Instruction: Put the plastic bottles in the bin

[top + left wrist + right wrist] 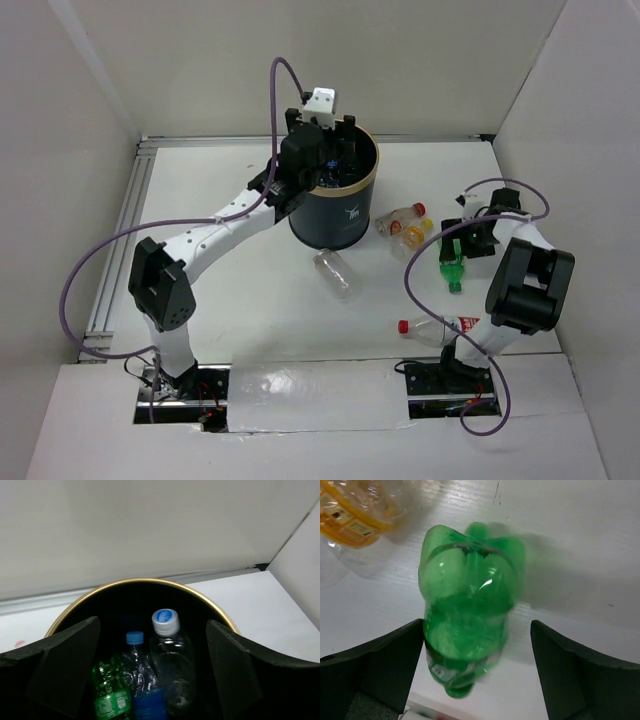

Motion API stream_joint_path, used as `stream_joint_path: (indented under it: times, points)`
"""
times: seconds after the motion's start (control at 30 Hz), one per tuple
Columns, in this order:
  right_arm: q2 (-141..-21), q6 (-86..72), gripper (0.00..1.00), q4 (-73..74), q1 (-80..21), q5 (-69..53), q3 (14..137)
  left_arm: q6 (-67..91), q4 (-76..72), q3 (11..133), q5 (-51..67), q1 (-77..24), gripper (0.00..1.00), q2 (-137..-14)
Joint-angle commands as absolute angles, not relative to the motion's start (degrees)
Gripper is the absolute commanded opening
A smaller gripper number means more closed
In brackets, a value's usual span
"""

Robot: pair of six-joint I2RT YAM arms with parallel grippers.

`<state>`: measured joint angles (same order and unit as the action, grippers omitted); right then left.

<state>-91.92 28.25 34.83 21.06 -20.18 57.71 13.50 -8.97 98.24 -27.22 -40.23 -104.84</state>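
The dark bin (335, 218) with a gold rim (145, 581) stands at the table's back centre. My left gripper (322, 152) hovers open and empty over its mouth (152, 680). Inside lie a green bottle (111, 692), a blue-capped clear bottle (136, 672) and a clear bottle with a white-blue cap (172, 657). My right gripper (458, 248) is open, its fingers either side of a green bottle (467, 605) lying on the table (452, 270); the bottle sits close to the left finger. An orange-yellow bottle (415, 235) shows in the right wrist view too (355, 515).
A clear bottle (335, 272) lies in front of the bin. A red-capped clear bottle (398, 218) lies beside the orange-yellow one. Another red-capped bottle (435, 328) lies by the right arm's base. White walls enclose the table on three sides.
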Motion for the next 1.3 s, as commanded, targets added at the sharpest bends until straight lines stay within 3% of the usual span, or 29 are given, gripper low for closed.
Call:
stream_joint_path:
  times: [0.0, 0.1, 0.13, 0.2, 0.23, 0.27, 0.3, 0.33, 0.37, 0.43, 0.5, 0.57, 0.6, 0.7, 0.77, 0.87, 0.97, 1.0, 1.03, 1.07, 1.27]
  points:
    - [-96.1, 28.8, 0.9, 36.1, 21.4, -22.6, 58.6, 4.2, -13.6, 98.7, -29.7, -45.4, 1.0, -95.6]
    - [-99.2, 28.8, 0.6, 37.9, 22.1, -26.2, 60.3, 6.8, -9.4, 90.6, -34.9, -51.7, 0.89, -86.9]
    - [-99.2, 29.7, 0.46, 38.7, 22.8, -27.3, 61.5, 9.6, -7.7, 84.4, -35.4, -52.9, 0.78, -84.5]
    - [-98.7, 32.8, 0.35, 42.0, 23.5, -29.6, 63.1, 16.1, -4.6, 77.2, -37.5, -56.4, 0.65, -77.5]
    - [-97.2, 35.0, 0.24, 44.9, 24.2, -33.0, 67.1, 29.5, 2.0, 67.2, -39.7, -59.1, 0.54, -73.8]
    - [-96.2, 35.0, 0.22, 46.1, 24.3, -33.0, 67.1, 29.6, 2.0, 67.1, -39.7, -59.2, 0.51, -73.7]
    - [-94.9, 37.0, 0.22, 47.3, 24.3, -36.1, 69.0, 39.3, 3.9, 64.1, -38.8, -59.2, 0.51, -71.2]
    - [-93.7, 38.1, 0.2, 48.3, 24.3, -37.9, 73.3, 43.8, 5.8, 61.3, -38.2, -59.2, 0.54, -70.3]
    - [-91.3, 39.8, 0.2, 49.8, 23.7, -42.6, 78.6, 50.5, 6.8, 54.4, -36.1, -59.2, 0.67, -69.8]
    - [-89.4, 41.4, 0.2, 49.8, 22.3, -48.4, 83.9, 55.6, 6.9, 52.7, -34.4, -59.2, 0.85, -69.8]
    - [-86.9, 40.6, 0.2, 45.7, 19.5, -53.3, 88.1, 58.0, 3.3, 49.8, -30.5, -57.6, 1.0, -71.5]
    - [-85.4, 35.6, 0.19, 38.5, 14.0, -58.8, 91.8, 60.6, 1.9, 50.4, -27.7, -55.5, 1.0, -75.8]
    - [-84.0, 32.6, 0.19, 27.5, 11.8, -59.7, 91.8, 61.8, 1.9, 51.1, -26.0, -54.9, 1.0, -77.6]
    - [-85.2, 24.2, 0.18, 13.2, 0.9, -56.4, 94.9, 63.9, 1.9, 54.4, -24.4, -53.9, 1.0, -84.1]
    - [-88.7, 24.9, 0.18, 14.0, -4.6, -53.2, 103.4, 63.9, 1.1, 55.5, -23.4, -53.2, 1.0, -86.6]
    - [-97.5, 24.4, 0.23, 19.0, -12.6, -50.0, 112.2, 64.7, 1.1, 57.9, -22.9, -52.6, 1.0, -91.0]
    - [-103.3, 21.5, 0.43, 17.8, -17.1, -47.3, 116.1, 65.2, 2.5, 60.4, -22.9, -52.6, 1.0, -94.8]
    - [-104.2, 20.3, 0.57, 17.2, -17.8, -45.5, 116.1, 65.2, 3.1, 61.0, -22.9, -52.6, 1.0, -95.9]
    - [-105.6, 19.1, 0.89, 16.6, -18.6, -44.9, 116.1, 65.8, 4.2, 62.2, -22.9, -52.6, 1.0, -96.8]
    - [-105.6, 17.4, 1.0, 16.6, -18.6, -44.4, 116.1, 65.8, 4.8, 62.2, -23.5, -53.1, 1.0, -97.6]
    - [-101.6, 15.6, 1.0, 17.1, -15.7, -42.0, 113.1, 67.1, 4.7, 63.5, -24.2, -53.6, 0.91, -103.3]
